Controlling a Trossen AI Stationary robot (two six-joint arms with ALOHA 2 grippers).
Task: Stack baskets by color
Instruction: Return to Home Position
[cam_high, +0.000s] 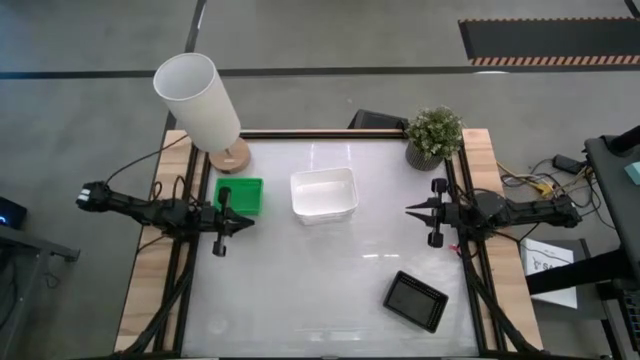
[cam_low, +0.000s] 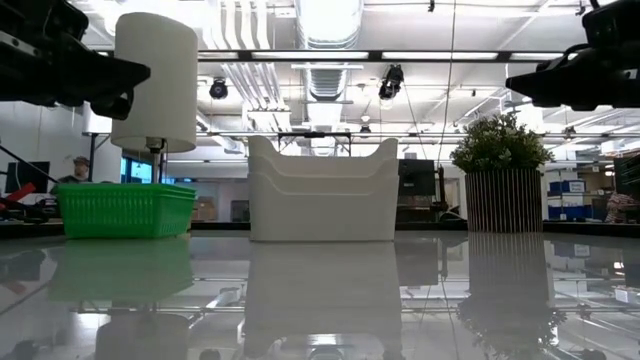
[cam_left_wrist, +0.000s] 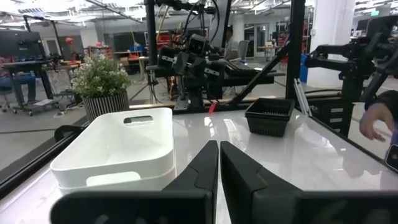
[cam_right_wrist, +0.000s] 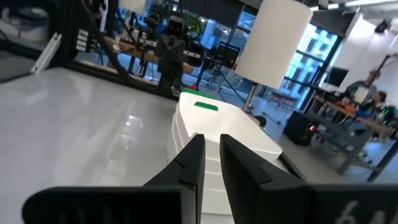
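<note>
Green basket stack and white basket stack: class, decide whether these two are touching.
Apart. The high view shows a strip of bare table between the green basket stack and the white basket stack; the low view agrees.

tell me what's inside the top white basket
Nothing shows inside the top white basket: its floor is bare. It sits nested on other white baskets, whose insides it covers, so those cannot be checked.

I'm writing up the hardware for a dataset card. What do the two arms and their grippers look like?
The left arm and right arm are dark, slim and jointed. The left gripper and right gripper are black, each with two wedge-shaped jaws tapering to a point. A thin dark cable loops off the left arm. No markings are legible.
</note>
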